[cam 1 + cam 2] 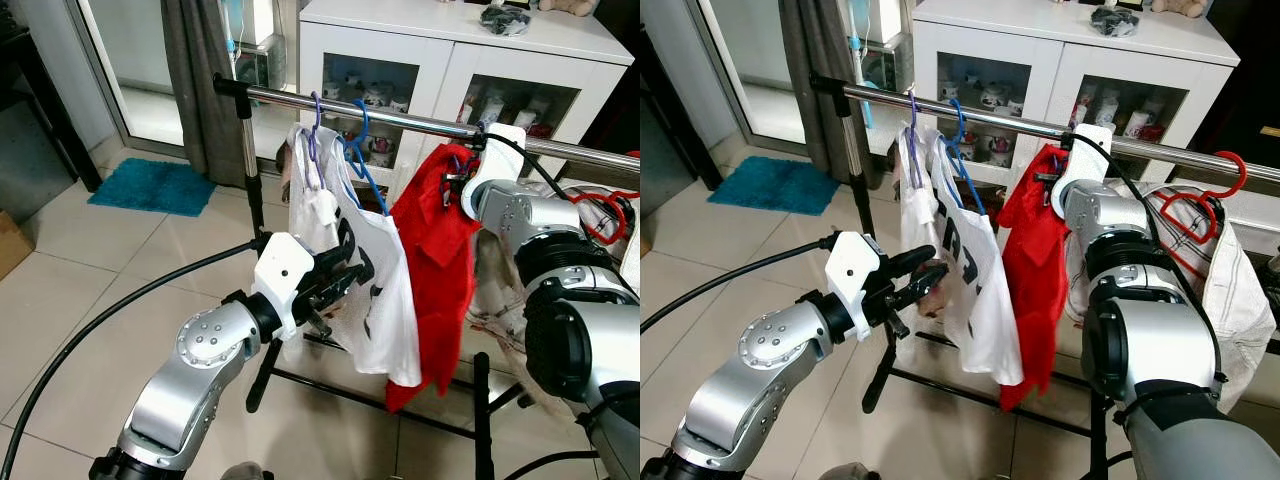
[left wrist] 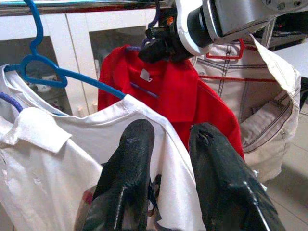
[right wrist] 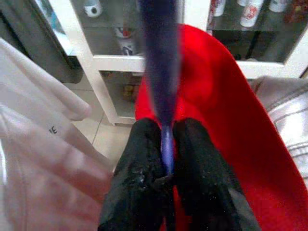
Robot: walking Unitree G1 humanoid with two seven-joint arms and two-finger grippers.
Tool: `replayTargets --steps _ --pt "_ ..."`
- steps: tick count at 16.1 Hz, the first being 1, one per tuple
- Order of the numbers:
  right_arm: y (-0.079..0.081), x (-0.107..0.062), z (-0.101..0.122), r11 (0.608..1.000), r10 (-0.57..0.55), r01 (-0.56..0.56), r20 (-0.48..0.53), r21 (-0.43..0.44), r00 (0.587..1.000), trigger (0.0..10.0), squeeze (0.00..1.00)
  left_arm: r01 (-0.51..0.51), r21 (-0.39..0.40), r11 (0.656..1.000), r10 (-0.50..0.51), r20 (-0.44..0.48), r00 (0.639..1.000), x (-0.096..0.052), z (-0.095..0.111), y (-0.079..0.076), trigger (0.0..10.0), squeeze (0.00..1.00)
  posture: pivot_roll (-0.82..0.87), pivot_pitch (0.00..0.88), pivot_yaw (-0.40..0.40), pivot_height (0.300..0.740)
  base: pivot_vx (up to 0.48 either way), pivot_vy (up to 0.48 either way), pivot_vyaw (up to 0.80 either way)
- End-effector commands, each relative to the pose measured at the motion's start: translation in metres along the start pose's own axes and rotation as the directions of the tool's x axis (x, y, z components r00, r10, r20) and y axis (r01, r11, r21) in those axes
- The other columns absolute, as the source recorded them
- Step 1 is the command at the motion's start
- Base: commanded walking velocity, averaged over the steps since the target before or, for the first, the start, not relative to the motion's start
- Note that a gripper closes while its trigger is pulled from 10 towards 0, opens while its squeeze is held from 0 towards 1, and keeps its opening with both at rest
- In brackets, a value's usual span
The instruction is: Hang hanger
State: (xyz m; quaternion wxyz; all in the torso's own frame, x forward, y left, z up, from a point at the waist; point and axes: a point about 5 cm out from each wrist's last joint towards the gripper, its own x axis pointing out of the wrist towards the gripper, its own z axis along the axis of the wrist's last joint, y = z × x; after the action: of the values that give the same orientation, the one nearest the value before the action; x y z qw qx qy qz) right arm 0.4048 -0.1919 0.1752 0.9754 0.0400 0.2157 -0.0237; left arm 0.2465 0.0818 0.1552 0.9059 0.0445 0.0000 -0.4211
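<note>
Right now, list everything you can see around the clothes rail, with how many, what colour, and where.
Rail: one, silver, across the view on a black stand.
White shirts: two, on the rail's left part, one on a blue hanger, one on a purple hanger.
Red shirt: one, mid-rail, on a purple-blue hanger.
Beige garment: one, right end, on a red hanger.
Cabinet: one, white, glass doors, behind the rail.
Rug: one, teal, on the floor at left.
Curtain: one, grey, behind the rail's left end.
Left tool: black fingers slightly apart, by the white shirts.
Right tool: shut on the red shirt's hanger, at the rail.
</note>
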Motion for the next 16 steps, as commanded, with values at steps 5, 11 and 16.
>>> replayTargets --steps 5,11,16 --pt "0.0 -0.002 0.013 0.998 0.043 -0.04 0.071 -0.039 0.997 0.0 0.0 -0.005 0.016 1.0 0.005 0.024 1.0 0.002 0.006 0.002 10.0 0.0 0.09 0.0 -0.044 0.74 0.0 0.0 0.0" --pt "-0.008 -0.005 0.016 0.994 0.109 -0.107 0.09 -0.027 0.99 0.0 0.0 -0.012 0.029 1.0 0.011 0.028 1.0 0.005 0.005 0.003 10.0 0.0 0.08 0.0 -0.047 0.74 0.0 0.0 0.0" --pt "-0.014 -0.02 0.037 0.985 0.164 -0.151 0.197 -0.08 0.967 0.0 0.0 -0.089 0.022 0.996 0.089 0.008 0.996 0.01 0.002 0.009 10.0 0.0 0.08 0.0 -0.048 0.74 0.0 0.0 0.0"
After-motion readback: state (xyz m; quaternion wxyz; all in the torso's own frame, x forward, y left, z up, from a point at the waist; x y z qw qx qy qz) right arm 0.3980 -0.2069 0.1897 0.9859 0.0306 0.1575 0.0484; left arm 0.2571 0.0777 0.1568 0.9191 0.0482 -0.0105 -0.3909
